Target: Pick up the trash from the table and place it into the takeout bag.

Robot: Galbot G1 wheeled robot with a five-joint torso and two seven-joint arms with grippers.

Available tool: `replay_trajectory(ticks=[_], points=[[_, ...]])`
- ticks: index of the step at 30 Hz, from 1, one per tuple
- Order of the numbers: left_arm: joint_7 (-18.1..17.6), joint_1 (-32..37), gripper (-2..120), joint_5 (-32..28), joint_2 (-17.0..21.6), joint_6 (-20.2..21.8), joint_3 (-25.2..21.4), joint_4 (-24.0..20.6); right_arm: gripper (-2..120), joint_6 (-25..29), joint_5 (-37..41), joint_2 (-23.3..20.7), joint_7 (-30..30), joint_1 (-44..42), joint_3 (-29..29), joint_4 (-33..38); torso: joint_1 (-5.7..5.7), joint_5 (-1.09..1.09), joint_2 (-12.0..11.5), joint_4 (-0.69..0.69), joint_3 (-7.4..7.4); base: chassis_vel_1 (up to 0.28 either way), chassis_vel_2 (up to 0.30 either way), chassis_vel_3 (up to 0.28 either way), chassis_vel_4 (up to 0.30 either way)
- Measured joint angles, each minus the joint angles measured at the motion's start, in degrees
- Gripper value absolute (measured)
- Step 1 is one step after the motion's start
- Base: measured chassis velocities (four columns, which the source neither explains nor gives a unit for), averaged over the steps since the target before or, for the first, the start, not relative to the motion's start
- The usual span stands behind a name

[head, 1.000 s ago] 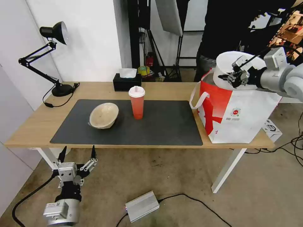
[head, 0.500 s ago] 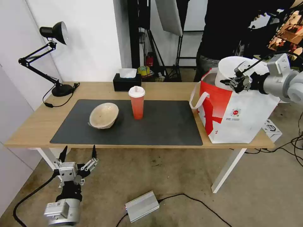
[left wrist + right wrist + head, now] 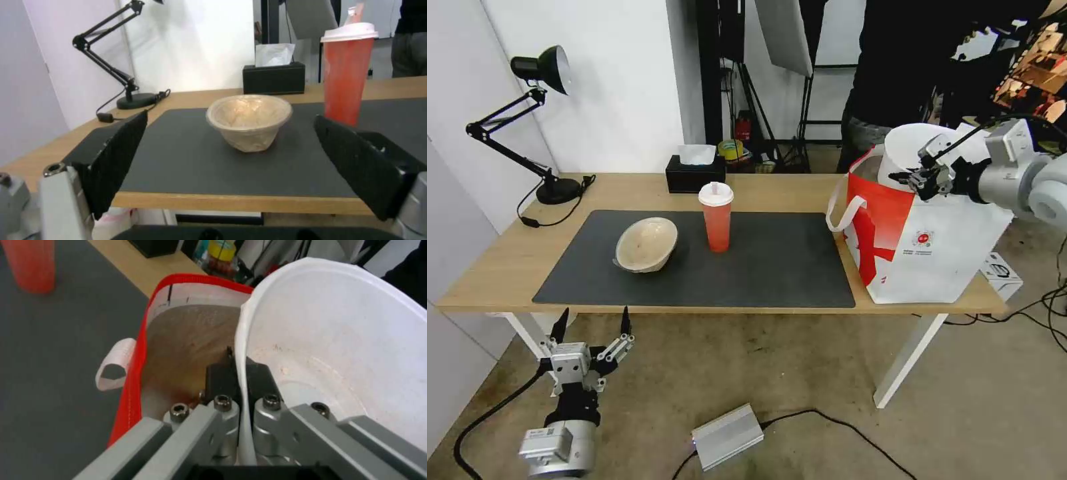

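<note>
While over takeout bag (image 3: 934,247), right gripper (image 3: 239,371) clamped on white bowl (image 3: 338,340) rim.

Even, soft indoor light, faint shadows; wrist views slightly blurred.

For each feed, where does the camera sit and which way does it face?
Head: high, looking down over the light-wood table; both arms show.
Left wrist: just above the table edge, facing the shallow beige paper bowl between the open left pincer.
Right wrist: above the white-and-red takeout bag; right pincer clamps the white round bowl.
Shared: orange-red cup.
</note>
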Motion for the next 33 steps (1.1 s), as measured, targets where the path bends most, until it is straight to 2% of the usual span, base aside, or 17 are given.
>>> replay_trajectory(ticks=[4,5,8,10,14,15,18,19,20,23,33], points=[[0.00,0.03,100,0.07,-0.01,0.00,-0.03,0.00,12,-0.01,0.27,0.32,0.53,0.31,-0.10,-0.15,0.00,0.00,0.00,0.00,0.00,0.000,0.000,0.000,0.000],[0.00,0.03,100,0.07,-0.01,0.00,-0.03,0.00,12,-0.01,0.27,0.32,0.53,0.31,-0.10,-0.15,0.00,0.00,0.00,0.00,0.00,0.000,0.000,0.000,0.000],[0.01,0.06,100,0.18,-0.02,0.03,0.02,0.00,27,-0.08,0.49,0.61,0.57,0.93,-0.22,-0.29,0.00,0.00,0.00,0.00,0.00,0.000,0.000,0.000,0.000],[0.01,0.06,100,0.20,-0.02,0.04,0.03,0.00,30,-0.11,0.58,0.66,0.57,1.10,-0.26,-0.29,0.00,0.00,0.00,0.00,0.00,0.000,0.000,0.000,0.000],[0.00,0.05,100,0.26,-0.02,0.08,0.04,0.00,49,-0.19,0.77,0.69,0.57,1.53,-0.35,-0.14,0.00,0.00,0.00,0.00,0.00,0.000,0.000,0.000,0.000],[0.00,0.05,100,0.26,-0.02,0.08,0.04,0.00,49,-0.19,0.77,0.69,0.57,1.53,-0.35,-0.14,0.00,0.00,0.00,0.00,0.00,0.000,0.000,0.000,0.000],[0.01,0.05,100,0.27,-0.02,0.10,0.07,0.00,59,-0.23,0.95,0.65,0.57,1.73,-0.35,0.03,0.00,0.00,0.00,0.00,0.00,0.000,0.000,0.000,0.000],[0.01,0.04,100,0.28,-0.02,0.12,0.12,0.00,66,-0.25,1.09,0.48,0.56,1.91,-0.39,0.16,0.00,0.00,0.00,0.00,0.00,0.000,0.000,0.000,0.000],[0.01,0.04,100,0.28,-0.02,0.12,0.12,0.00,66,-0.25,1.09,0.48,0.56,1.91,-0.39,0.16,0.00,0.00,0.00,0.00,0.00,0.000,0.000,0.000,0.000],[0.02,0.03,100,0.31,0.00,0.14,0.27,0.00,82,-0.28,1.31,0.21,0.55,2.17,-0.45,0.39,0.00,0.00,0.00,0.00,0.00,0.000,0.000,0.000,0.000],[0.03,0.12,100,0.34,0.05,0.14,0.25,-0.07,84,-0.37,1.91,0.02,0.77,3.28,0.32,0.44,0.00,0.00,0.00,0.00,0.00,0.000,0.000,0.000,0.000]])
